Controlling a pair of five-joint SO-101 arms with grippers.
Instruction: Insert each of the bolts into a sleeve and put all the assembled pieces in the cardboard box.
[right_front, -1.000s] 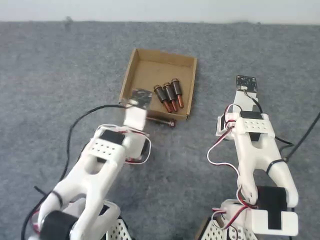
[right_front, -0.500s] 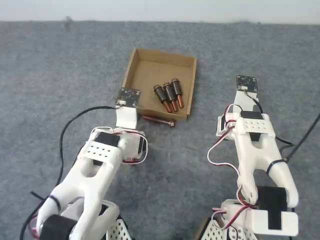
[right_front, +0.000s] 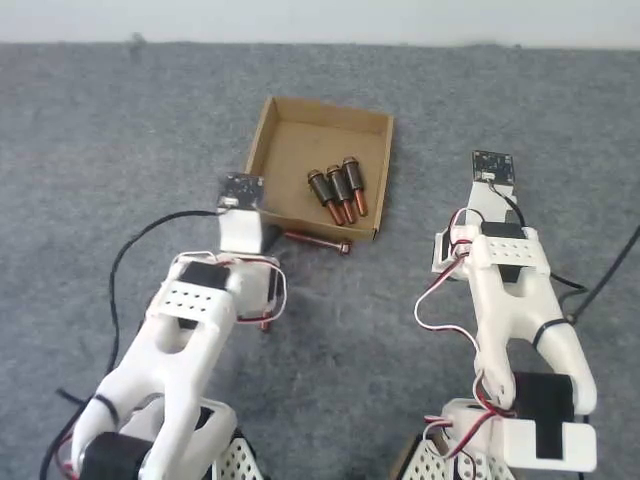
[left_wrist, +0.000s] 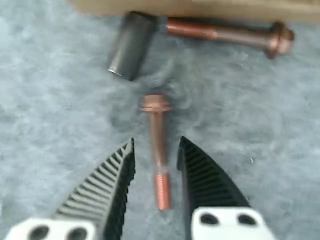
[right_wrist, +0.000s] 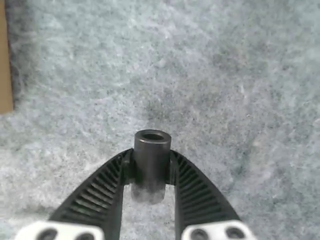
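My left gripper (left_wrist: 156, 141) is open low over the carpet, its fingers on either side of a short copper bolt (left_wrist: 158, 150) lying lengthwise between them. Just beyond the bolt's head lies a dark sleeve (left_wrist: 131, 45), and a longer bolt (left_wrist: 225, 34) lies along the outside wall of the cardboard box (left_wrist: 200, 6). My right gripper (right_wrist: 150, 152) is shut on another dark sleeve (right_wrist: 151, 160), held with its open end pointing away from the fingers. In the high view the cardboard box (right_front: 268, 125) holds three assembled pieces (right_front: 337, 192), and the long bolt (right_front: 318, 240) lies against its front wall.
The left arm (right_front: 190, 320) stands at the box's front-left corner, the right arm (right_front: 505, 270) to the right of the box. Grey carpet covers the table, and a black cable (right_front: 150, 240) trails left of the left arm. The box's edge (right_wrist: 5, 55) sits off to one side of the right gripper.
The left arm has turned a little at the box's front-left corner. The right arm has stayed still.
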